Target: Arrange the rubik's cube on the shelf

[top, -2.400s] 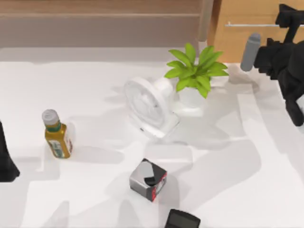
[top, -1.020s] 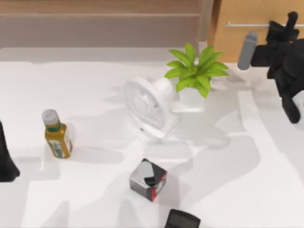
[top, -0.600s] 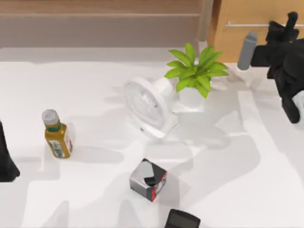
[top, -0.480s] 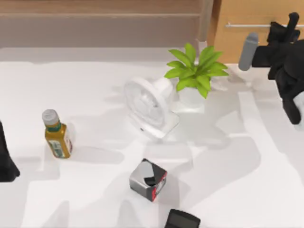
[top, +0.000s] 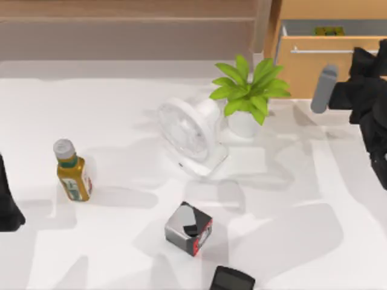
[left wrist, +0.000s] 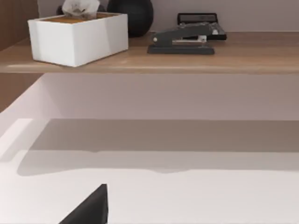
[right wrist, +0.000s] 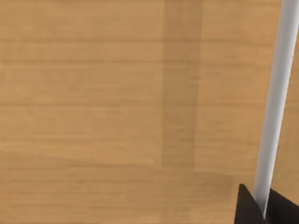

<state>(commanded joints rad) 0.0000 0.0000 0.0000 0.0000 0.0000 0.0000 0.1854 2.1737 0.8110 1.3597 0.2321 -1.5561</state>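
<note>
Right tool (right wrist: 265, 207): clenched on bar handle (right wrist: 275, 93) of drawer (top: 314, 63), far right of tabletop (top: 121, 121).
Drawer: stands open; cabinet at top view's upper right.
Rubik's cube (top: 329, 30): inside open drawer, toward front panel; yellow/green top face visible, rest hidden.
Shelf (left wrist: 233, 58): long ledge along back; holds white box (left wrist: 77, 37) and stapler (left wrist: 184, 39); bare wood beside stapler.
Left arm (top: 7, 205): parked, left edge.
Step (judged): drawer open, cube not yet picked.
Handling (judged): cube prob. light, rigid, smooth plastic faces, so may slip or twist if pinched on corners.
Grip (judged): from above, pads on two opposite flat faces, centred; mind drawer walls.
</note>
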